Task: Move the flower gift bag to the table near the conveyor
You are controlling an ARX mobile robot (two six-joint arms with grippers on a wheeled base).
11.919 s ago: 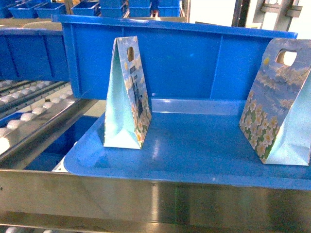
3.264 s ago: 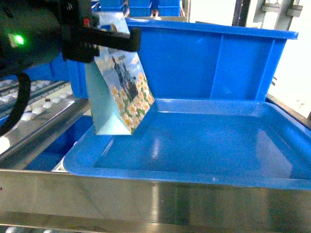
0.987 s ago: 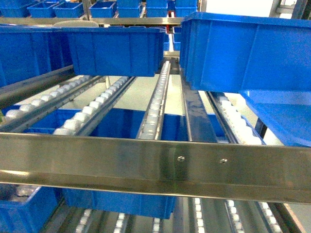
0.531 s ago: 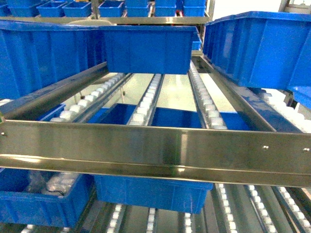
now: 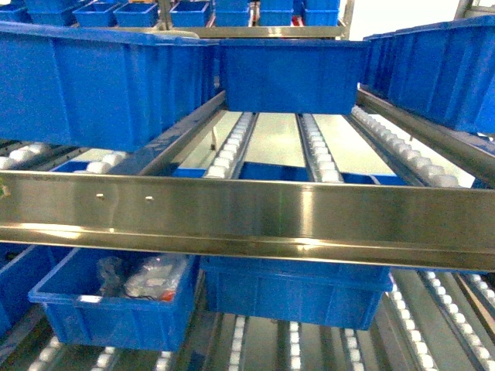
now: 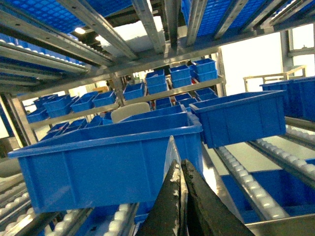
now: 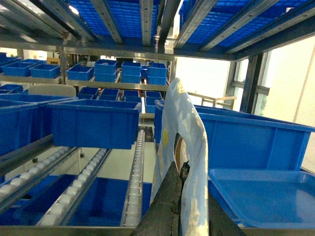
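The head view shows only the conveyor (image 5: pixel 255 216): a broad steel crossbar runs across the middle of the frame, and behind it sloping tracks of small white rollers (image 5: pixel 232 151) climb toward the top. Blue bins (image 5: pixel 100 81) sit on those tracks at upper left, upper centre and upper right. Below the bar, at lower left, another blue bin (image 5: pixel 116 313) holds some wrapped packets that are too blurred to name. Neither arm shows in this view.

In the right wrist view, the right hand (image 7: pixel 178 196) rises from the bottom centre of the frame with its dark fingers pressed together on a flower gift bag (image 7: pixel 189 147). The bag stands up from the grip as a pale, glossy fold, edge-on to the camera. To the right of it lies a shallow blue tray (image 7: pixel 256 191) with a tall blue bin behind.

In the left wrist view, the left hand (image 6: pixel 181 196) comes up at bottom centre, fingers closed tight. A thin pale edge (image 6: pixel 171 152) pokes up between them; it may be a second bag, though it is too slim to be sure. A large blue bin (image 6: pixel 108 167) fills the frame's left behind it.
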